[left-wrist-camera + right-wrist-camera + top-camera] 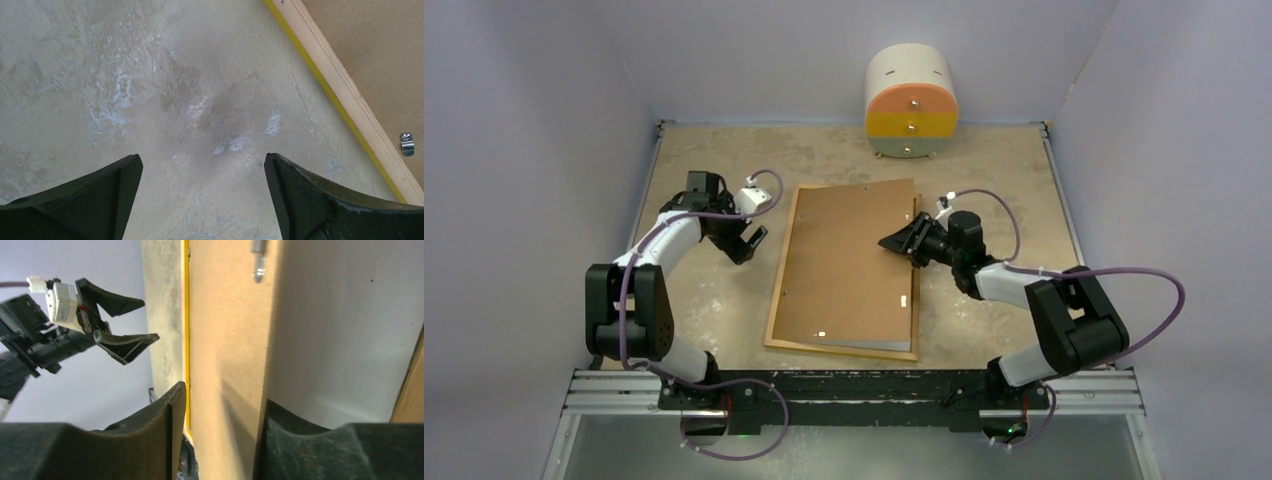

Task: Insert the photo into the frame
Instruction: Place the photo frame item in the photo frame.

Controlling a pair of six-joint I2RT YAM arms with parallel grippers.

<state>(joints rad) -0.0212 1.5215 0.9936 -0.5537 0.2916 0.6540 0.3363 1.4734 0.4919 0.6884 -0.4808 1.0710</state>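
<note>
the frame [782, 270] lies face down in the middle of the table [984, 170], its light wood back up and a thin line of yellow showing along the outer edge in the left wrist view. the brown board [844, 260] rests on top of it, turned a little out of line with the rails, so its far right corner pokes past the frame's far edge. the photo [340, 340] is in the frame under the board, white back up. the right wrist view shows a broad white band of it between the board's right edge and the wood rail on that side. the right gripper [894, 243] reaches in from the right over the board's right edge, about halfway along its length. its fingers are part way apart and the gap between them shows only brown board. whether the tips touch the board cannot be told. the left gripper [749, 240] hangs over bare table just beside the frame's left rail, about midway along it. its fingers are spread wide with nothing between them. a small metal clip [407, 144] sits on the board close inside that rail, and another metal tab [258, 260] shows near the board's edge in the right wrist view. a small round drawer unit [911, 100] with orange and yellow fronts stands at the far edge of the table, well apart from the frame.
</note>
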